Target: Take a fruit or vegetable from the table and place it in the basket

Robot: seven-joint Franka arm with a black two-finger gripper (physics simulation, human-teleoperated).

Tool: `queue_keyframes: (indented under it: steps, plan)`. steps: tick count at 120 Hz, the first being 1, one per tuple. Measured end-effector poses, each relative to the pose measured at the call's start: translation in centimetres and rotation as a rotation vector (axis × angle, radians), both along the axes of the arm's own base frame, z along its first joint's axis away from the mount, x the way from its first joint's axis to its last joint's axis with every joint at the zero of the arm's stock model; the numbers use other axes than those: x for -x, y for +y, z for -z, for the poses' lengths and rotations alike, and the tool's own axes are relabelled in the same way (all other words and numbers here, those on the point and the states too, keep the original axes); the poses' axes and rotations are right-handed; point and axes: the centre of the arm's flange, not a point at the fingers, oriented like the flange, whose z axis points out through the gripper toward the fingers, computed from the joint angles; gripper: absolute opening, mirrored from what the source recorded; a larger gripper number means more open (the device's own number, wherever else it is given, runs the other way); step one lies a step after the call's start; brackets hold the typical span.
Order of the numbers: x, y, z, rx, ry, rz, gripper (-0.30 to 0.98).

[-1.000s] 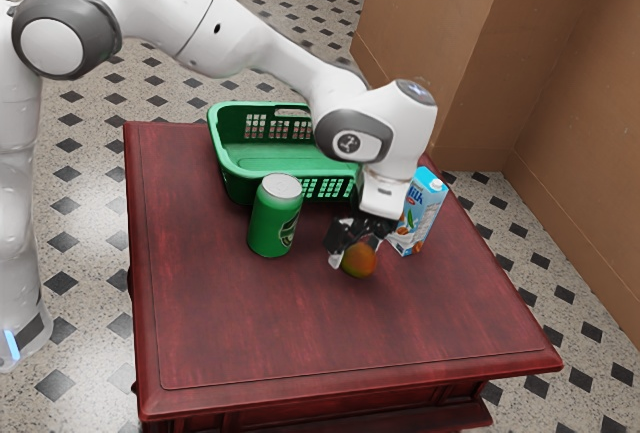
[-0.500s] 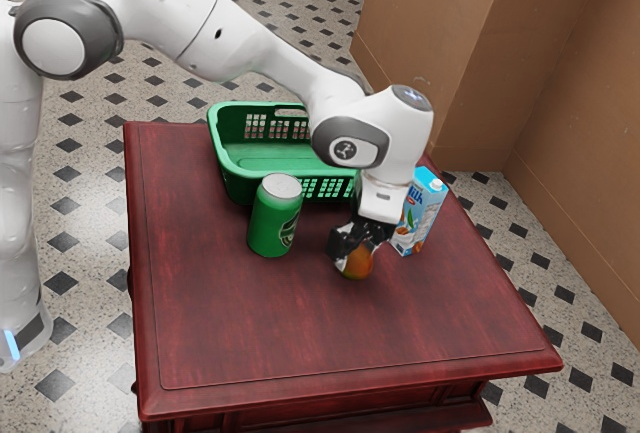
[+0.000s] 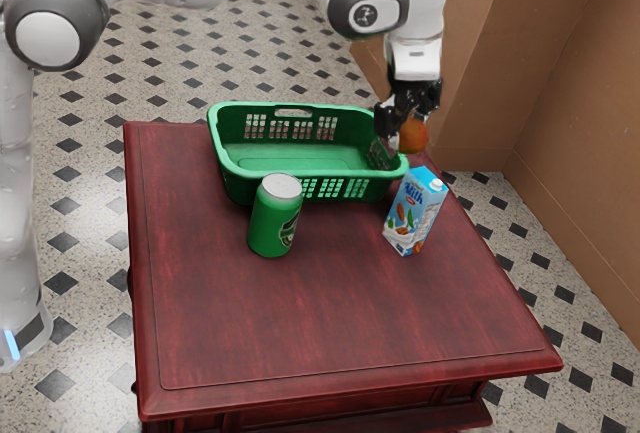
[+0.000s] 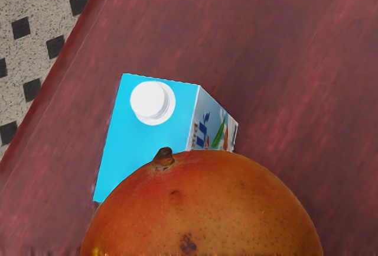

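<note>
My gripper [image 3: 408, 125] is raised in the exterior view, above the right end of the green basket [image 3: 300, 166]. It is shut on the orange-red mango [image 3: 413, 136], which hangs between its fingers, higher than the basket's rim and the milk carton. In the wrist view the mango [image 4: 204, 208] is large and near, with its dark stem visible and part of the carton hidden behind it. The inside of the basket shows nothing lying in it.
A blue milk carton [image 3: 414, 211] stands near the basket's right end, and its white cap faces up in the wrist view. A green can [image 3: 275, 216] stands upright in front of the basket. A brown wall [image 3: 570, 83] rises beyond the table.
My hand has lifted the mango off the table and carried it up and toward the exterior view's upper right. Basket, can and carton have stayed where they were.
</note>
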Motion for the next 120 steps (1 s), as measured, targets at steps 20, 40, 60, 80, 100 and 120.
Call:
queue_keyframes:
  steps: [20,40,60,80,100,120]
  plan:
    - [0.1,14.5,2.1,0.013,0.055,-0.185,0.28]
    - [-0.7,16.2,4.8,0.033,0.104,-0.171,0.28]
    - [-1.1,18.9,7.9,0.048,0.149,-0.176,0.28]
    - [-1.3,18.9,8.6,0.051,0.163,-0.151,0.49]
    - [-1.2,18.9,8.7,0.050,0.170,-0.134,0.63]
    - [-0.5,20.2,9.6,0.095,0.205,-0.148,0.67]
